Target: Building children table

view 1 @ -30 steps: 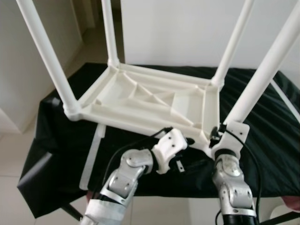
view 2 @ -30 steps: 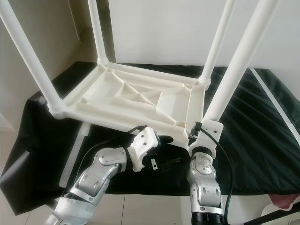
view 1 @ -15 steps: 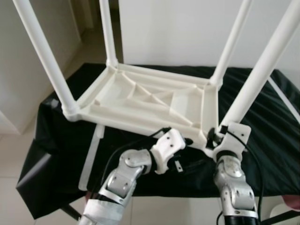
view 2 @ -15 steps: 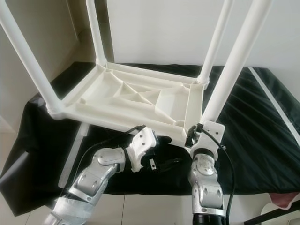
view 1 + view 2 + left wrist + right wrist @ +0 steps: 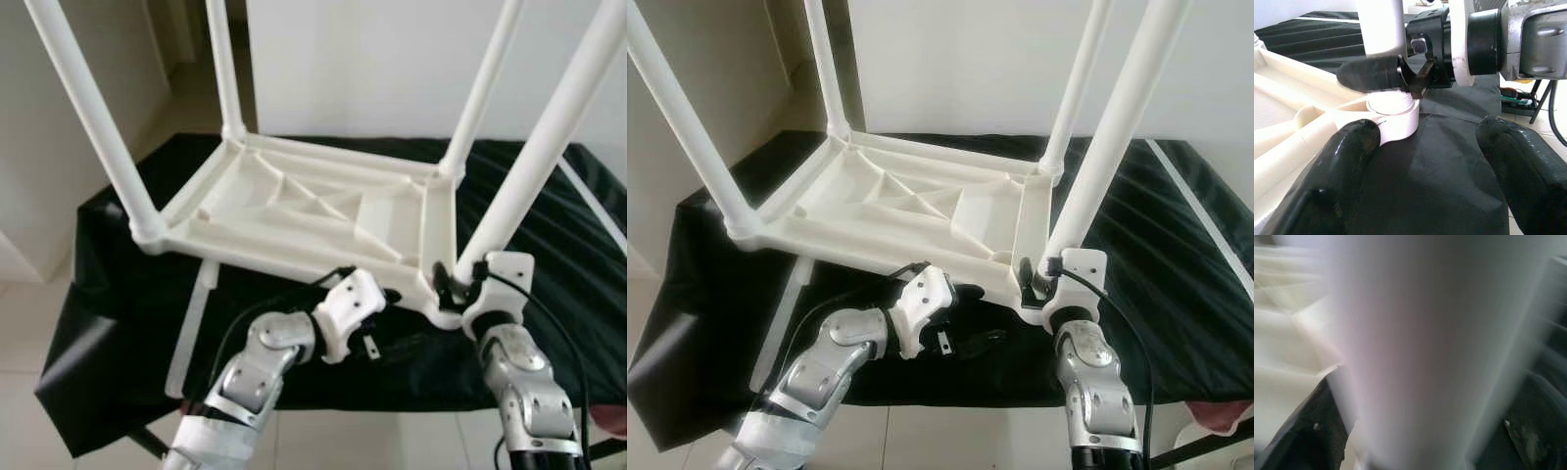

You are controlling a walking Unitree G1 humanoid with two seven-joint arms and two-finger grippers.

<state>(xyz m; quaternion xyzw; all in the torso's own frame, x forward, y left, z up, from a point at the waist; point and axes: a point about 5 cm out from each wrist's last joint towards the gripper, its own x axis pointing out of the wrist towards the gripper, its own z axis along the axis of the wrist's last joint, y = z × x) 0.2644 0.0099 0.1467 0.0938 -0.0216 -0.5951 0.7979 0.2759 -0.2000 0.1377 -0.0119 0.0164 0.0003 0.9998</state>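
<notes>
Four white legs point up from the upturned table (image 5: 313, 211), lying on a black cloth (image 5: 118, 294) over pale floor tiles (image 5: 29, 323), white wall (image 5: 392, 59) behind. Right gripper (image 5: 1038, 279) is open around the near right leg (image 5: 544, 147) at its socket. Left gripper (image 5: 1420, 161) hovers spread wide just beside that corner, holding nothing.

Blurred white table leg (image 5: 1415, 347) between dark fingers (image 5: 1317, 440).
</notes>
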